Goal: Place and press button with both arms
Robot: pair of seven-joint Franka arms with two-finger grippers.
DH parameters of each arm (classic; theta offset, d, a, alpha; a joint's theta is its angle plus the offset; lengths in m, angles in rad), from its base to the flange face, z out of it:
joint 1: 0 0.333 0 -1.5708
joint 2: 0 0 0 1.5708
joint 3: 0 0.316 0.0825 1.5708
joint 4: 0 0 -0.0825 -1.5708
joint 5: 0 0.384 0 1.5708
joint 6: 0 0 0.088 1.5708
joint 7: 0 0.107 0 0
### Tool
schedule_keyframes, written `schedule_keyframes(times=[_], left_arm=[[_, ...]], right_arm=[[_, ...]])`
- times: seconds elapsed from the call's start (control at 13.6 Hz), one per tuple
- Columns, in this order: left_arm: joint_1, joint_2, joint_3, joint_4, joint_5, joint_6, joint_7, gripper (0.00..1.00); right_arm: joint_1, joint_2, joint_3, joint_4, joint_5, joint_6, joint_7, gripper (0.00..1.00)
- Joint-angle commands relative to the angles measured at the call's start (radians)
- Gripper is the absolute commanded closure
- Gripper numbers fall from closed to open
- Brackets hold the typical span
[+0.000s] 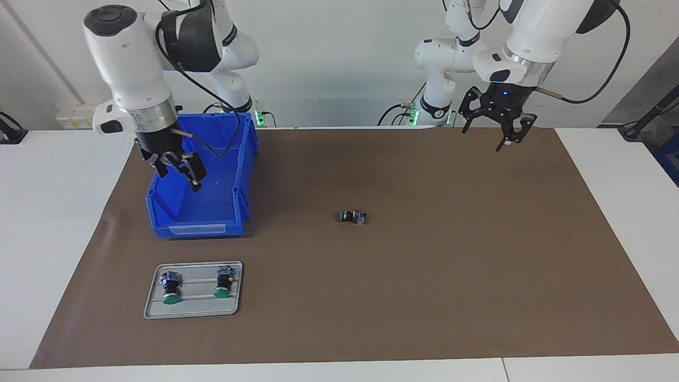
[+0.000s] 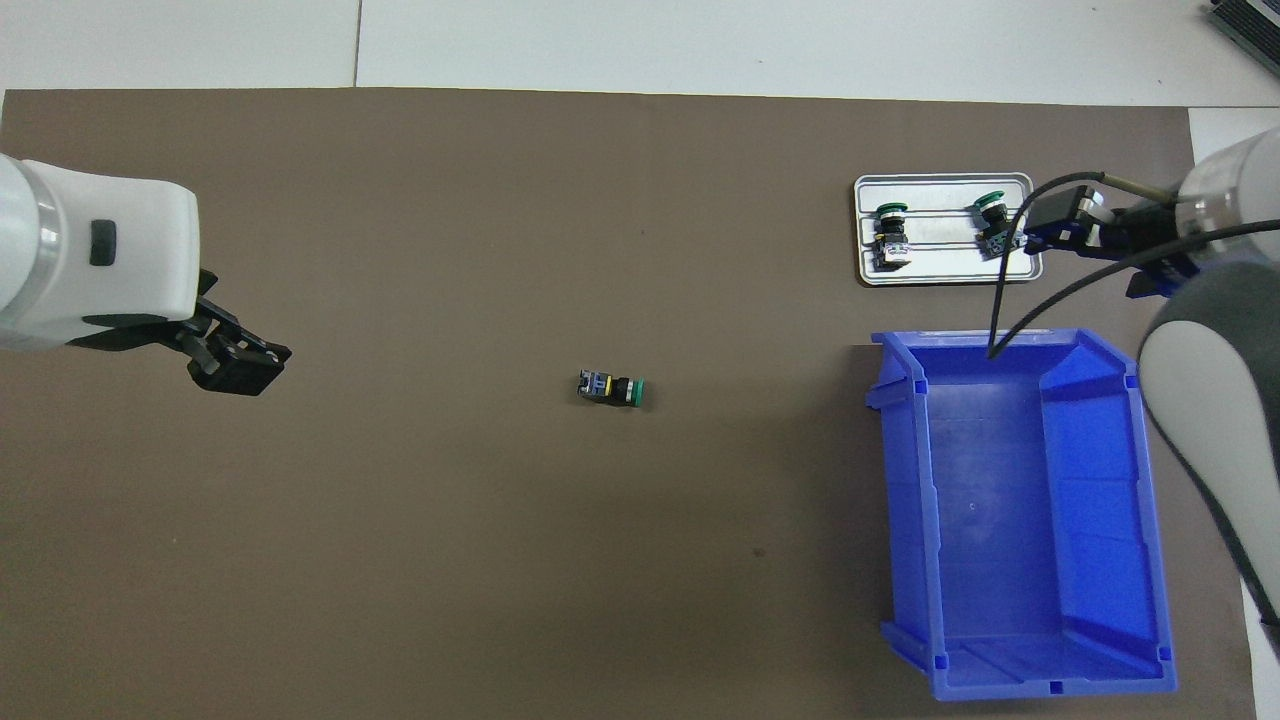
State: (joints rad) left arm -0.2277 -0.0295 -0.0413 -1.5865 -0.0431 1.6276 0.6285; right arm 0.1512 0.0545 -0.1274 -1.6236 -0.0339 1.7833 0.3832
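Push-button switch (image 1: pixel 353 216) on its side mid-mat, alone, well apart from both grippers. Long axis along the table's length: green cap toward the right arm's end, terminal base toward the left arm's.

Left gripper (image 1: pixel 508 139) up over bare mat at its own end, holding nothing; fingers apart. Right gripper (image 1: pixel 181 171) just off the blue bin's tray-side end, fingers apart, empty.

2 more switches on the metal tray (image 1: pixel 154 307).

Neither arm clearly nearer; probably a sideways reach along the switch's axis either way.

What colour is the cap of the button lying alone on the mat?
Green; the button shows it best in the overhead view.
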Motion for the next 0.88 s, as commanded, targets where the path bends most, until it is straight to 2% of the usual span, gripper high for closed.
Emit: schedule_keyframes(times=[0.0, 0.15, 0.29, 0.81], left_arm=[[-0.056, -0.079, 0.015, -0.159, -0.011, 0.127, 0.166, 0.12], [-0.074, -0.072, 0.014, -0.178, -0.011, 0.152, 0.29, 0.12], [-0.094, -0.056, 0.014, -0.184, -0.011, 0.173, 0.41, 0.12], [-0.226, 0.098, 0.015, -0.236, -0.011, 0.365, 0.413, 0.16]], right_arm=[[-0.059, -0.064, 0.008, -0.004, 0.037, -0.094, -0.197, 0.0], [-0.109, -0.074, 0.006, 0.036, 0.038, -0.183, -0.285, 0.0], [-0.119, -0.074, 0.009, 0.039, 0.038, -0.185, -0.326, 0.0], [-0.09, -0.076, 0.022, 0.045, 0.003, -0.211, -0.323, 0.0]])
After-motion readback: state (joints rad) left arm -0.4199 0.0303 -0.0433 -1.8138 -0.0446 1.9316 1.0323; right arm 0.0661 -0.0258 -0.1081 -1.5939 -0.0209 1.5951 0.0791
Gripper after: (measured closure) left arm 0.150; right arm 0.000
